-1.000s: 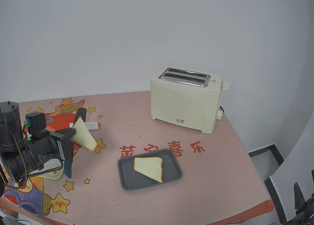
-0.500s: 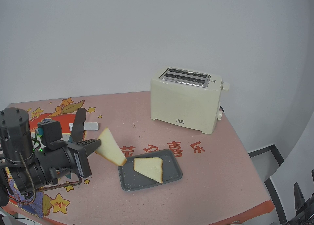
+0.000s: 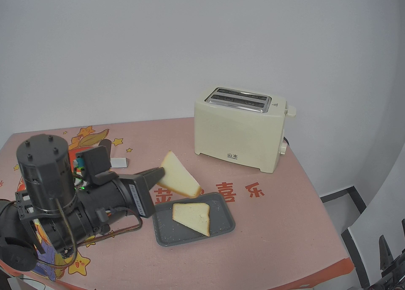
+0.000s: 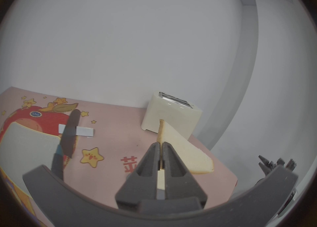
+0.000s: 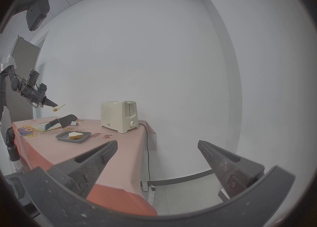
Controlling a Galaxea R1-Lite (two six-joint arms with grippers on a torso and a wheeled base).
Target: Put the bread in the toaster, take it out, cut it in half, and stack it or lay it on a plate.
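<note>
My left gripper (image 3: 159,173) (image 4: 160,148) is shut on a triangular half slice of bread (image 3: 179,176) (image 4: 183,148), held in the air above the far left corner of the dark grey plate (image 3: 166,234). Another half slice (image 3: 193,216) lies flat on that plate. The cream toaster (image 3: 239,128) (image 4: 171,117) stands behind the plate with both slots bare. My right gripper (image 5: 158,158) hangs open off the table's right side, far from the plate (image 5: 64,137) and the toaster (image 5: 119,116).
A knife with a dark blade (image 4: 70,132) and teal handle lies on a pale cutting board (image 4: 26,145) at the table's left. A white strip (image 3: 119,162) lies near it. The toaster's cord (image 5: 147,151) hangs over the right table edge.
My left arm has carried the held half slice rightward from above the cutting board area to over the plate's far left corner. The slice on the plate has not moved.
</note>
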